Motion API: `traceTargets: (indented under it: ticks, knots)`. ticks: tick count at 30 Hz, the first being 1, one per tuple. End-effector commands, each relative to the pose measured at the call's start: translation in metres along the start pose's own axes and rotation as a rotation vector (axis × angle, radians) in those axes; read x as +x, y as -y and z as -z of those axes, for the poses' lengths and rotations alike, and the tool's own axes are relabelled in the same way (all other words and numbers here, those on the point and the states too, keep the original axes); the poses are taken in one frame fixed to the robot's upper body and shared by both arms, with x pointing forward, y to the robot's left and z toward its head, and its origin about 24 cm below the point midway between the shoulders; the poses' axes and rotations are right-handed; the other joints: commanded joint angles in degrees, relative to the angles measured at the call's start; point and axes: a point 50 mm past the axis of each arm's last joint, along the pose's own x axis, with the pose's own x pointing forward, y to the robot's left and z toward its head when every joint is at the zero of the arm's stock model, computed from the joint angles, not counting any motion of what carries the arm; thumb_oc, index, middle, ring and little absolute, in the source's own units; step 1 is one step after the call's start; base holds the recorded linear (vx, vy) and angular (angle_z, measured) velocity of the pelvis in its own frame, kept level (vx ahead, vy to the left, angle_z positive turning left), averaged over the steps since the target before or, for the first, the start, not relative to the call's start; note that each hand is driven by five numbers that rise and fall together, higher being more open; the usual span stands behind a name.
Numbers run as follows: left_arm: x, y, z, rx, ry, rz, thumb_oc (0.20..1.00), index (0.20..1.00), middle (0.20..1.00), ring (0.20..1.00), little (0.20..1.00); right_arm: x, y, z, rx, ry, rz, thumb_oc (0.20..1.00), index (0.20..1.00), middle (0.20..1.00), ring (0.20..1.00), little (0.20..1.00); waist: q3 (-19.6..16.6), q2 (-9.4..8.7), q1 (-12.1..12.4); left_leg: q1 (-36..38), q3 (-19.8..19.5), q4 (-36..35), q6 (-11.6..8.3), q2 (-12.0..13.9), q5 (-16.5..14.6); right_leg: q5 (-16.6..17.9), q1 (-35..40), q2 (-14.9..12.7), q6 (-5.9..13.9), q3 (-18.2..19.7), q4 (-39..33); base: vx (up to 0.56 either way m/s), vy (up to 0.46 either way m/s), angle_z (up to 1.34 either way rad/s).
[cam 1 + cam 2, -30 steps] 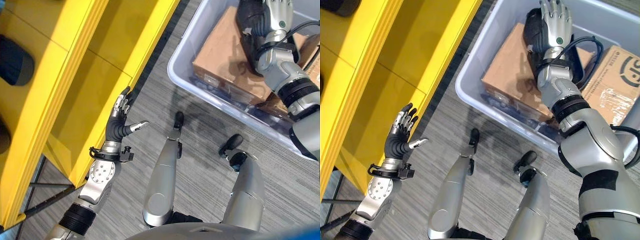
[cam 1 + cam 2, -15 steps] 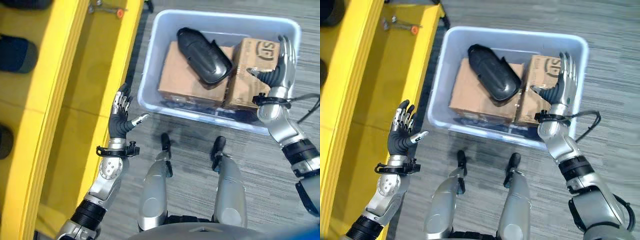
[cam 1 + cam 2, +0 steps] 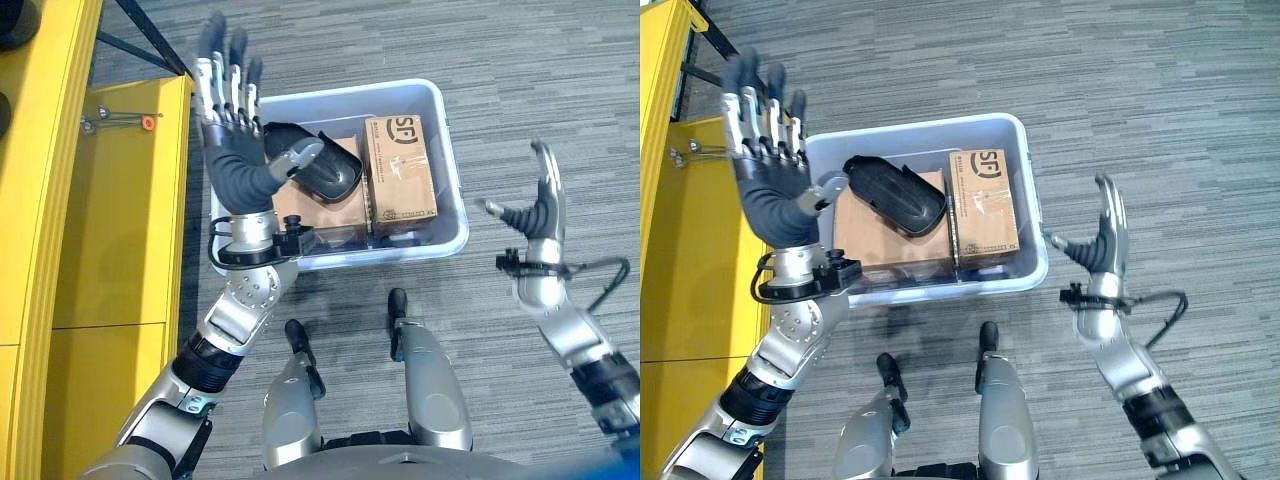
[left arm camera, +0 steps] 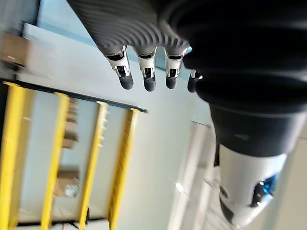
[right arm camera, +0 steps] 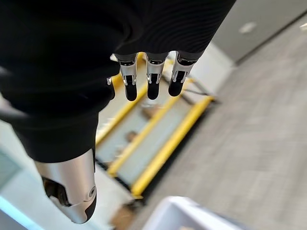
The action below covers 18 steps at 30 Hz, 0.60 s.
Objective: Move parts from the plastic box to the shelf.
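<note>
Both my left robot hand point(image 3: 235, 150) and right robot hand point(image 3: 535, 215) are raised, fingers spread wide, holding nothing. The black part point(image 3: 895, 195) and two cardboard boxes point(image 3: 982, 205) lie in the plastic box point(image 3: 1032, 215); transfer to the yellow shelf point(image 3: 110, 210) remains undone.

Left robot hand point(image 3: 236, 165) covers the near-left end of the black part point(image 3: 322, 168) and part of the plastic box point(image 3: 448, 205) wall. Yellow shelf point(image 3: 60, 190) cut off at the edge. Brown carton point(image 3: 880, 245) partly hidden under the black part.
</note>
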Motion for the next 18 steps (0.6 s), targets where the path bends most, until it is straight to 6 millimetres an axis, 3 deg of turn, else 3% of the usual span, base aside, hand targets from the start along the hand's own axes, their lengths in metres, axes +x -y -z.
traceTargets:
  ticks: [1, 9, 18]
  knots:
    - [0.001, -0.002, 0.009, -0.008, -0.091, -0.054, 1.0, 1.0, 1.0, 1.0, 1.0, 0.023, -0.002, -0.033, 0.014, 0.175, -0.006, 1.0, 1.0, 1.0, 1.0, 1.0, -0.1, -2.64, 0.47, -0.4, -0.48, 2.65, -0.82, 3.04, -1.98, 0.81, 6.81, -2.45, 2.8, -1.61, -7.74, -0.01, -0.06, -0.06]
    - [-0.003, -0.002, 0.059, 0.014, -0.374, -0.351, 1.0, 1.0, 1.0, 1.0, 1.0, 0.042, -0.003, -0.056, 0.053, 0.22, 0.015, 1.0, 1.0, 1.0, 1.0, 1.0, 0.82, -3.77, -0.89, -2.2, -0.25, 3.17, -1.77, 4.79, -1.03, 0.43, 3.52, -1.1, 2.26, -1.0, -5.83, -0.02, -0.064, -0.04]
    - [-0.007, -0.016, 0.071, 0.107, -0.391, -0.564, 1.0, 1.0, 1.0, 1.0, 1.0, 0.032, -0.003, -0.046, 0.046, 0.175, -0.003, 1.0, 1.0, 1.0, 1.0, 1.0, 1.91, -4.31, -2.79, -2.58, 0.1, 3.14, -3.32, 6.85, -0.11, -1.32, 0.97, 0.06, 2.17, -0.12, -3.41, 0.02, -0.02, -0.05]
